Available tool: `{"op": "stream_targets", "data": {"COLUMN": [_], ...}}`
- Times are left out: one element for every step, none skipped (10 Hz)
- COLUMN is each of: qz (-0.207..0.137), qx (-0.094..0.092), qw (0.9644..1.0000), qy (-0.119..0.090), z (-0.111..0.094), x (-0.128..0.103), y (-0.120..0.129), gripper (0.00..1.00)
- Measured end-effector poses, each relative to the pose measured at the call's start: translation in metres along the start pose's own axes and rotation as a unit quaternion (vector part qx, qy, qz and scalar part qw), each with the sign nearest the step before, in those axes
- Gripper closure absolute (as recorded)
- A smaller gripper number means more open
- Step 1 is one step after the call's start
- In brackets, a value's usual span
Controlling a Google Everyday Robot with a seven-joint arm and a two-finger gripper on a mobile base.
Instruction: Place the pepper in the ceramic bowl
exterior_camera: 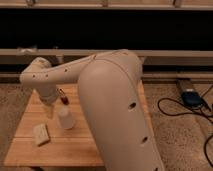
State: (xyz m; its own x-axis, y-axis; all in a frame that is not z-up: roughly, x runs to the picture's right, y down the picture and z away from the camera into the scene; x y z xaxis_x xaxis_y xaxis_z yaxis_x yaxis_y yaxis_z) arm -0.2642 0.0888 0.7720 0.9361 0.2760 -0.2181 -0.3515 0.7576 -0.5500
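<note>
The small red pepper (63, 96) with a darker end shows just right of the arm's wrist, above the white cup (66, 119). It rests on the wooden table (65, 150) and is not being held. My gripper (50, 109) points down at the left of the table, beside the cup and just left of the pepper. The ceramic bowl is hidden, probably behind my large pale arm (115, 110), which covers the right half of the table.
A pale beige block (41, 134) lies at the table's front left. A dark device (192, 97) and black cables (175, 107) lie on the speckled floor to the right. A low ledge and dark wall run behind the table.
</note>
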Motion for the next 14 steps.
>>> {"op": "stream_targets", "data": {"qz": [0.015,0.027,0.041,0.06,0.077,0.09,0.11,0.119,0.125,0.132,0.138,0.142,0.144,0.148], "qx": [0.005,0.007,0.01,0.011,0.012,0.012,0.012,0.01,0.008,-0.008,-0.012,-0.018,-0.021,-0.026], "qw": [0.9999,0.9996,0.9991,0.9981,0.9969,0.9958,0.9938,0.9928,0.9921,0.9912,0.9903,0.9897,0.9893,0.9886], "qy": [0.002,0.004,0.006,0.007,0.009,0.01,0.011,0.011,0.009,0.002,0.0,-0.001,0.0,0.0], "z": [0.011,0.017,0.025,0.035,0.043,0.05,0.063,0.07,0.079,0.094,0.101,0.108,0.117,0.127], "x": [-0.011,-0.014,-0.018,-0.024,-0.029,-0.032,-0.039,-0.043,-0.049,-0.057,-0.056,-0.057,-0.059,-0.059], "y": [-0.019,-0.031,-0.046,-0.059,-0.066,-0.071,-0.077,-0.081,-0.083,-0.085,-0.093,-0.096,-0.099,-0.104], "gripper": [0.2,0.2,0.2,0.2,0.2,0.2,0.2,0.2,0.2,0.2,0.2,0.2,0.22,0.3]}}
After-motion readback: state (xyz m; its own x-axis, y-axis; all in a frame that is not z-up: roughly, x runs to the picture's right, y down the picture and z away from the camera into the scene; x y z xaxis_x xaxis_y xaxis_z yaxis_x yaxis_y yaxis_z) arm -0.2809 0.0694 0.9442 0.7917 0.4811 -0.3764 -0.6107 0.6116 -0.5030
